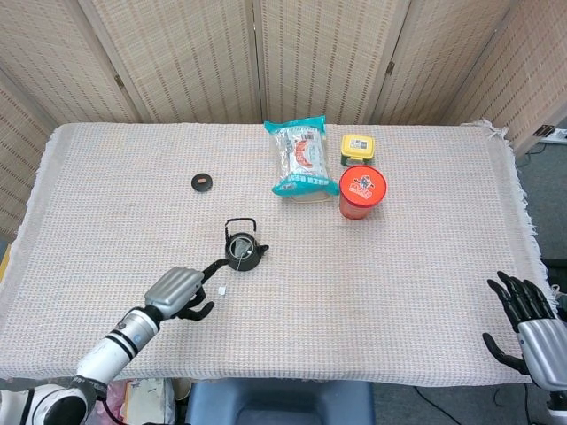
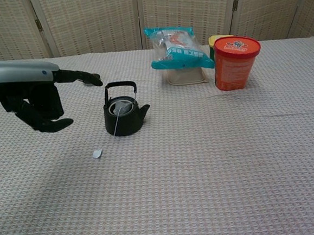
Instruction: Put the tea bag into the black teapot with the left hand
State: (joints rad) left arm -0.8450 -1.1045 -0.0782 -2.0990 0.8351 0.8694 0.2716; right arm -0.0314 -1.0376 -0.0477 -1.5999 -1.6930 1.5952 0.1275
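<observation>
The black teapot (image 1: 243,254) (image 2: 124,117) stands open near the table's middle, with the tea bag (image 2: 122,109) lying inside it. The bag's thin string hangs over the rim and its white paper tag (image 1: 221,289) (image 2: 97,154) lies on the cloth in front. My left hand (image 1: 180,293) (image 2: 34,97) hovers to the left of the pot, holding nothing, one finger stretched toward the pot and the others loosely curled. My right hand (image 1: 526,315) sits at the table's right front corner, fingers spread, empty.
The teapot's small black lid (image 1: 202,181) (image 2: 91,78) lies on the cloth behind the left hand. At the back stand a teal snack bag (image 1: 301,159) (image 2: 176,48) on a clear box, a red tub (image 1: 361,192) (image 2: 236,62) and a yellow-lidded jar (image 1: 357,146).
</observation>
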